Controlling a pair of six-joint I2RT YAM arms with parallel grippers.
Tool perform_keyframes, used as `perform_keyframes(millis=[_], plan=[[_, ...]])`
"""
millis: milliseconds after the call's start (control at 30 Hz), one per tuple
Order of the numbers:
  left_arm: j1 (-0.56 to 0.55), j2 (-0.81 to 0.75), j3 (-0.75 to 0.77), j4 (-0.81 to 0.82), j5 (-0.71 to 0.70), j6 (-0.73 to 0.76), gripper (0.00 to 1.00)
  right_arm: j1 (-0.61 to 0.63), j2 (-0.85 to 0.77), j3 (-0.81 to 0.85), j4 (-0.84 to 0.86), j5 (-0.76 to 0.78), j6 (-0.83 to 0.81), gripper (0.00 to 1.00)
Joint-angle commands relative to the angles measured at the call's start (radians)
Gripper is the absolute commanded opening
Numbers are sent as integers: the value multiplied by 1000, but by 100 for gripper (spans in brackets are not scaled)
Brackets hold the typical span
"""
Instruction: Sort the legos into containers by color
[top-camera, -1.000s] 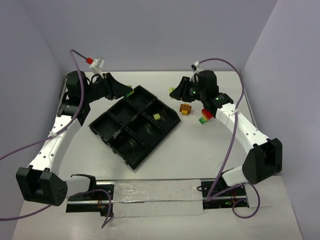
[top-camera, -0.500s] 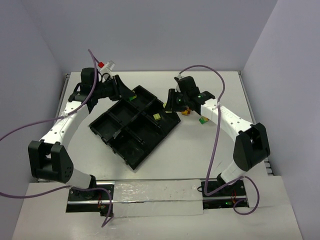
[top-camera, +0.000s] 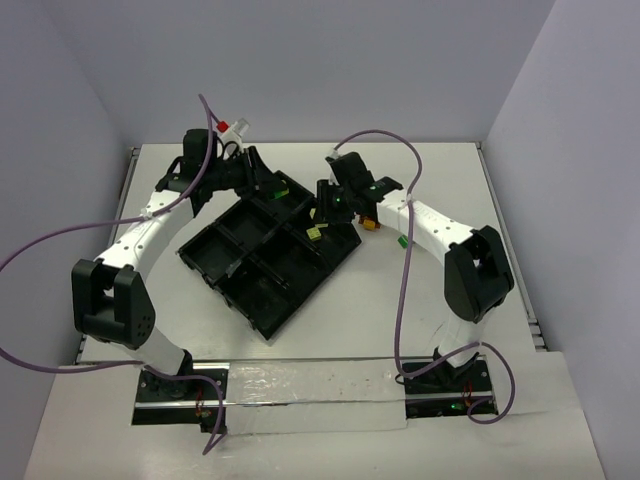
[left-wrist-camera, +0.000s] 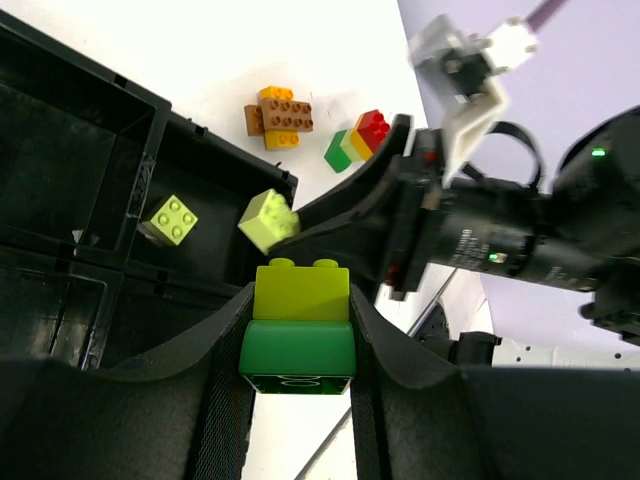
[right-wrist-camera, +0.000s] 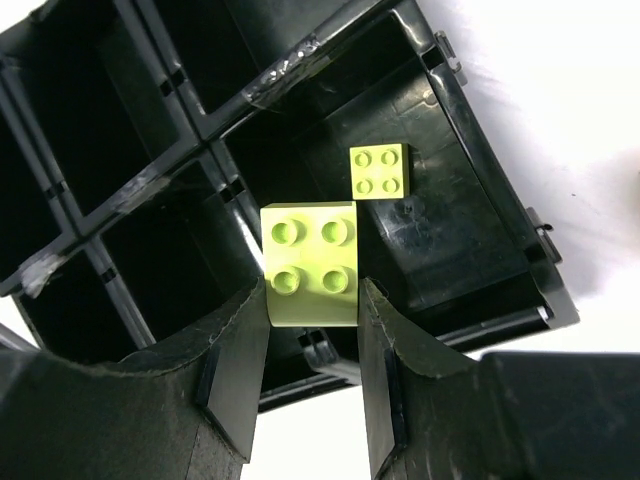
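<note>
1. White tabletop (top-camera: 330, 350) boxed in by pale lilac walls (top-camera: 330, 70), with one black tray (top-camera: 312, 290) of six compartments lying slantwise at mid-table.
2. Changed over the last second, right gripper (right-wrist-camera: 312, 300): swung in from the loose bricks right of the tray to above the tray's right end.
3. Changed likewise, left gripper (left-wrist-camera: 297, 320): edged from the tray's far-left rim to above its far corner.
4. Right gripper now: closed firmly on one pale yellow-green brick (right-wrist-camera: 310, 262), studs up, a finger on each of two opposite sides. Hangs over the dividers next to the right-corner compartment.
5. Left gripper now: partly closed, clamped on a two-brick stack (left-wrist-camera: 298, 320), yellow-green over green.
6. In the right-corner compartment: one matching brick (right-wrist-camera: 380, 171), lying flat, studs up.
7. Meaning for the task, as a judgement: both arms at the delivery stage. A release slightly further toward that corner would put like with like. Left load of mixed colours, probably in need of splitting first.
8. Count: two grippers, both loaded; one brick inside the tray.
9. Still unsorted on the table right of the tray: an orange-brown cluster (left-wrist-camera: 280, 112) of at least two pieces, and a cluster (left-wrist-camera: 358, 138) of four in green, yellow-green, yellow and red.
</note>
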Motion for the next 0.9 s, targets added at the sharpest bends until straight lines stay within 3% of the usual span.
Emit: perform_keyframes(millis=[0, 200, 400, 633, 867], plan=[[1, -1, 51, 21, 26, -11, 0, 3, 18, 57, 4, 19, 13, 50], [1, -4, 55, 9, 64, 1, 0, 3, 22, 77, -16, 35, 23, 75], [6, -7, 43, 40, 143, -4, 0, 3, -64, 74, -43, 30, -10, 73], [37, -43, -13, 34, 338, 64, 0, -15, -263, -16, -10, -100, -47, 71], [36, -76, -24, -54, 532, 182, 0, -32, -364, -91, 80, -399, -64, 71]])
